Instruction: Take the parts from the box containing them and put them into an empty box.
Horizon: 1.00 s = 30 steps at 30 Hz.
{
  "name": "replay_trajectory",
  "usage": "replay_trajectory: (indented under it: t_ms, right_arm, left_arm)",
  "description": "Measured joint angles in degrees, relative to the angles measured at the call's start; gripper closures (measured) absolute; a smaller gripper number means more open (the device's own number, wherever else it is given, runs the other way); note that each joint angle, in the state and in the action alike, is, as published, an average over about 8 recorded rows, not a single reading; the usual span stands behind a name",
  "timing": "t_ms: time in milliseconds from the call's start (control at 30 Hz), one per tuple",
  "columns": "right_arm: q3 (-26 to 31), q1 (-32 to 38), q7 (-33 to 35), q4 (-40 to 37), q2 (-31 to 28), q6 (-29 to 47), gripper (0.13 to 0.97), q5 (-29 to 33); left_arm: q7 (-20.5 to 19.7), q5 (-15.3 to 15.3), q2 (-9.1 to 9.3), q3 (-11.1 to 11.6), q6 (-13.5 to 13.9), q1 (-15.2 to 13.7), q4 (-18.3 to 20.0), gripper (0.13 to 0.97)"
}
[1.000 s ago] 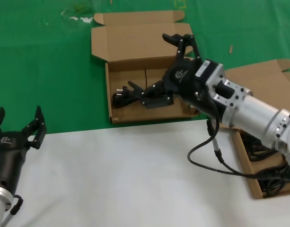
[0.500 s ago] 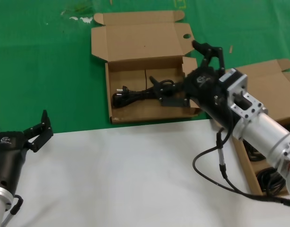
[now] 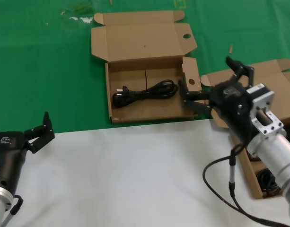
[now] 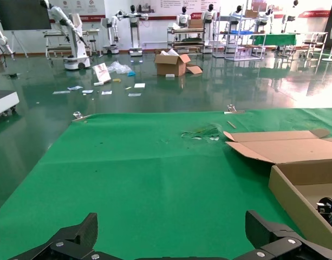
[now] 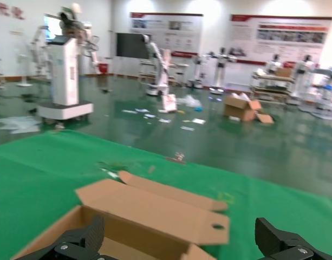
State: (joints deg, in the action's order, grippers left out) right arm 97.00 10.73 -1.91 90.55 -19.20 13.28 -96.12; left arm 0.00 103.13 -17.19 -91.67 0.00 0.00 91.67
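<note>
One black power cord [image 3: 145,91] lies loose across the floor of the round-holed cardboard box [image 3: 117,119], which sits on the green cloth [image 3: 45,61] of the table with its lid folded back. No end effector touches the cord. The right end effector [image 3: 211,85] hangs just beside that box's right wall, between it and the plain-flapped supply box [image 3: 272,82] at the right edge, fingers spread wide and holding nothing. More dark cords [image 3: 265,179] show in the supply box, partly hidden under the right arm.

By my reading, one delivery is done and the arm is between drop and next pick. The next move calls for swinging the open end effector over the supply box, coming down on a bundle and closing on its looped middle.

The raised side flap [image 3: 191,75] of the holed box stands close to the lower finger and could be caught. The arm's own thin black cable [image 3: 220,189] droops near the supply box. The left end effector [image 3: 21,127] waits open and empty at the near left, over the edge of the white sheet [image 3: 126,175].
</note>
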Motion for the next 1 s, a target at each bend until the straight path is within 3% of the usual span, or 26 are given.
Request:
replay_trajectory:
  t_ms: [567, 1000]
  right_arm:
    - [-4.29, -8.63, 1.53, 0.9, 1.61, -10.68, 0.129, -5.64]
    - [-4.66, -9.38, 1.67, 0.98, 1.76, -11.62, 0.129, -6.14]
  left_arm:
    - [0.0, 0.01, 0.0, 0.0, 0.0, 0.0, 0.0, 0.132]
    - [0.0, 0.0, 0.0, 0.0, 0.0, 0.0, 0.0, 0.132]
